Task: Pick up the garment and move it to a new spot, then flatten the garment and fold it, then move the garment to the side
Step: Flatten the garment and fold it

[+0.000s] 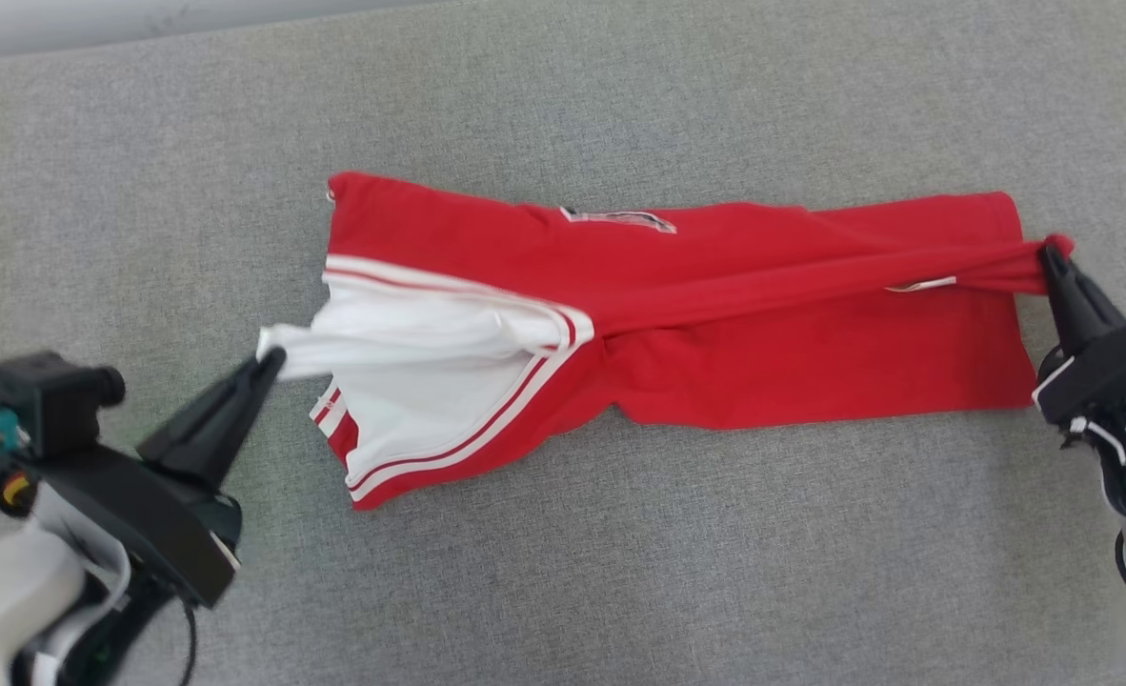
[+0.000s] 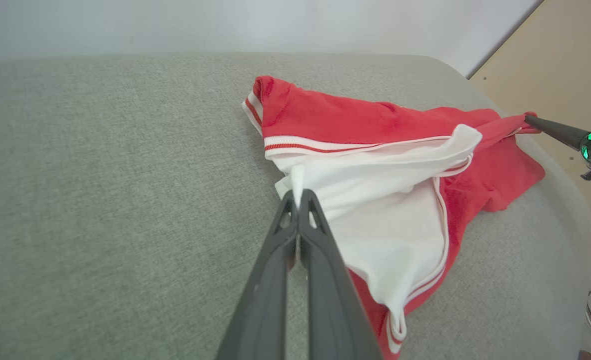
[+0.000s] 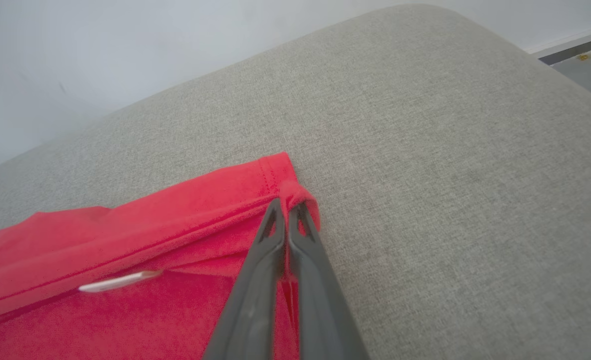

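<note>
The garment point(image 1: 715, 314) is red with a white panel and red-and-white striped trim, stretched left to right across the grey cushion. My left gripper point(image 1: 272, 360) is shut on a drawn-out white corner at its left end, the same pinch showing in the left wrist view on the white cloth point(image 2: 297, 192). My right gripper point(image 1: 1051, 252) is shut on a bunched red corner at the right end; in the right wrist view the red hem point(image 3: 295, 192) curls over the fingertips. A taut ridge of red cloth runs between the two grips.
The grey fabric cushion point(image 1: 563, 572) spreads all around the garment, with its back edge against a pale wall point(image 1: 96, 24). Its rounded end point(image 2: 570, 200) drops off toward a wooden floor point(image 2: 565, 65) beyond my right gripper point(image 2: 530, 120).
</note>
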Robot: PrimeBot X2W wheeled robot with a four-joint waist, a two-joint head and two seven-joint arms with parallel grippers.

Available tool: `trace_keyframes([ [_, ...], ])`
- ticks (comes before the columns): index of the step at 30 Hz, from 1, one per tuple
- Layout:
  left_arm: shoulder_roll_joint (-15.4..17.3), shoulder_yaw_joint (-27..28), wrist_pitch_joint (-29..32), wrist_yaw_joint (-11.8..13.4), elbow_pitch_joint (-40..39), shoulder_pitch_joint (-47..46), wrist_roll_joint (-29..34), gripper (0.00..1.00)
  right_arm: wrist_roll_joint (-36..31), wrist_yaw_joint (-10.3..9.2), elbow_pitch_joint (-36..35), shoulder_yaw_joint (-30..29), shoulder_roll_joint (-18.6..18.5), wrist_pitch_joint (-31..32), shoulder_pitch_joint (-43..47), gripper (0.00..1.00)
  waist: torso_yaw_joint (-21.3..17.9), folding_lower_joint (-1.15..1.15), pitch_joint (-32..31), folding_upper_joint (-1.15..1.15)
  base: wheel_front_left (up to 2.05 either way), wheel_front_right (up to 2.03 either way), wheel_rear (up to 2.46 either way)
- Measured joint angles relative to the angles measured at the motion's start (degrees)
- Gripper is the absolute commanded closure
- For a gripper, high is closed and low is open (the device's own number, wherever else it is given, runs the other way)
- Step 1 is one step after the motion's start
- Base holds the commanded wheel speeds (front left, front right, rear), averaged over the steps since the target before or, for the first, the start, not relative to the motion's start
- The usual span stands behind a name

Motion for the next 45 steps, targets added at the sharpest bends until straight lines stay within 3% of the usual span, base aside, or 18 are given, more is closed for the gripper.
trace_keyframes([
  [3, -1.0, 0.6, -0.8, 0.9, -0.2, 2.1, -0.4, 1.0, -0.1, 0.0, 0.3, 0.3, 0.1, -0.5, 1.0, 1.0, 0.0, 0.0, -0.1, 0.0, 0.0, 0.0, 0.0],
  [4, -1.5, 0.9, -1.0, 1.1, 0.0, 2.7, -0.3, 1.0, -0.2, 0.0, 0.6, 0.3, 0.2, -0.6, 1.0, 0.85, 0.0, 0.0, -0.1, 0.0, 0.0, 0.0, 0.0],
  [5, -1.9, 1.4, -1.1, 1.2, 0.3, 3.2, -0.3, 1.0, -0.4, 0.0, 0.9, 0.3, 0.4, -0.8, 1.1, 0.52, 0.0, 0.01, -0.2, 0.0, 0.0, 0.0, 0.0],
  [6, -1.9, 1.4, -1.1, 1.2, 0.3, 3.2, -0.3, 0.88, -0.4, 0.0, 0.9, 0.3, 0.4, -0.8, 1.1, 0.0, 0.0, 0.01, -0.2, 0.0, 0.0, 0.0, 0.0],
  [7, -2.4, 1.7, -1.2, 1.5, 0.6, 3.9, -0.1, 0.6, -0.6, 0.0, 1.2, 0.2, 0.5, -1.0, 1.2, 0.0, 0.0, 0.01, -0.3, 0.0, 0.0, 0.0, 0.0],
  [8, -2.9, 1.9, -1.2, 1.6, 0.9, 4.4, 0.3, 0.25, -0.6, 0.0, 1.5, 0.1, 0.6, -1.2, 1.3, 0.0, 0.1, 0.01, -0.5, 0.0, 0.0, 0.0, 0.0],
  [9, -3.2, 2.2, -1.2, 1.7, 1.2, 5.0, 0.6, 0.0, -0.6, -0.01, 1.5, 0.0, 0.6, -1.5, 1.6, 0.0, 0.1, 0.01, -0.7, 0.0, 0.0, 0.0, 0.0],
  [13, -5.3, 4.8, -1.4, 3.0, 2.2, 7.4, 1.9, 0.0, -0.2, -0.01, 1.0, -1.2, -0.2, -2.6, 3.2, 0.0, 0.4, 0.01, -2.0, 0.0, 0.0, 0.0, 0.0],
  [20, -10.3, 16.8, -1.4, 7.3, 2.5, 17.5, 9.5, 0.0, -3.5, -0.01, -2.2, -4.4, -1.1, -7.8, 7.4, 0.0, 0.6, 0.0, -6.0, 0.0, 0.0, 0.0, 0.0],
  [23, -14.5, 23.8, -1.5, 9.3, 2.1, 25.3, 17.6, 0.0, -6.4, -0.01, -4.4, -5.8, 0.9, -10.3, 11.6, 0.0, 0.6, 0.0, -9.1, 0.0, 0.0, 0.0, 0.0],
  [26, -17.9, 28.4, -1.4, 9.8, 1.8, 31.0, 24.9, 0.0, -8.2, -0.01, -6.1, -5.8, 2.7, -11.2, 15.1, 0.0, 0.7, 0.0, -11.4, -0.01, 0.0, 0.0, 0.0],
  [29, -21.4, 32.5, -1.4, 9.6, 1.2, 36.7, 30.7, 0.0, -8.9, -0.01, -7.3, -5.9, 4.3, -11.8, 18.6, 0.0, 0.8, 0.0, -13.7, -0.01, 0.0, 0.0, 0.0],
  [38, -30.1, 41.2, -1.5, 5.3, 0.9, 50.7, 44.7, 0.0, -10.6, -0.01, -7.7, -6.4, 6.5, -13.2, 26.8, 0.0, 1.9, 0.0, -19.8, -0.01, 0.0, 0.0, 0.0],
  [45, -34.6, 44.3, -1.4, 1.5, 0.2, 55.9, 51.7, 0.0, -10.6, -0.01, -6.9, -6.8, 7.8, -13.8, 30.1, 0.0, 2.9, 0.0, -22.7, 0.0, 0.0, 0.0, 0.0],
])
